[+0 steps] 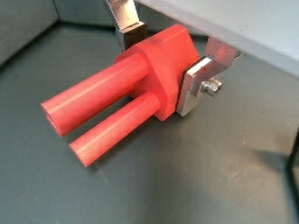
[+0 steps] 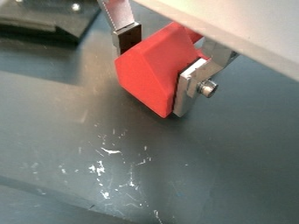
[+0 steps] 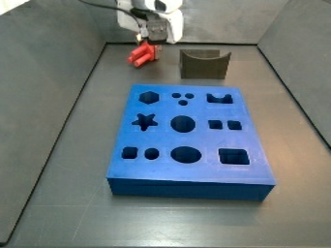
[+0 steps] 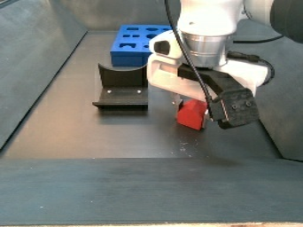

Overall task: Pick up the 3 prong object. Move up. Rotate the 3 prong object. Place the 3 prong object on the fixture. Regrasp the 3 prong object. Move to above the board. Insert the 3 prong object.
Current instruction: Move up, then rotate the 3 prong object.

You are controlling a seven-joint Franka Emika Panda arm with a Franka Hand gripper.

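Note:
My gripper [image 1: 158, 61] is shut on the 3 prong object [image 1: 117, 96], a red-orange block whose round prongs point out sideways, roughly level with the floor. Both wrist views show its body [image 2: 146, 74] clamped between the silver fingers [image 2: 194, 83]. In a side view the gripper [image 3: 149, 27] holds the object [image 3: 142, 54] low over the floor, to the left of the dark fixture [image 3: 203, 64] and behind the blue board [image 3: 192, 145]. In the side view from the opposite end, gripper [image 4: 196, 93], object [image 4: 190, 115], fixture [image 4: 120, 89] and board [image 4: 140, 43] also show. I cannot tell whether the object touches the floor.
Grey walls enclose the dark floor [image 3: 65, 155] on all sides. White scratch marks [image 2: 111, 166] lie on the floor below the gripper. A corner of the fixture's base plate [image 2: 47, 22] shows in a wrist view.

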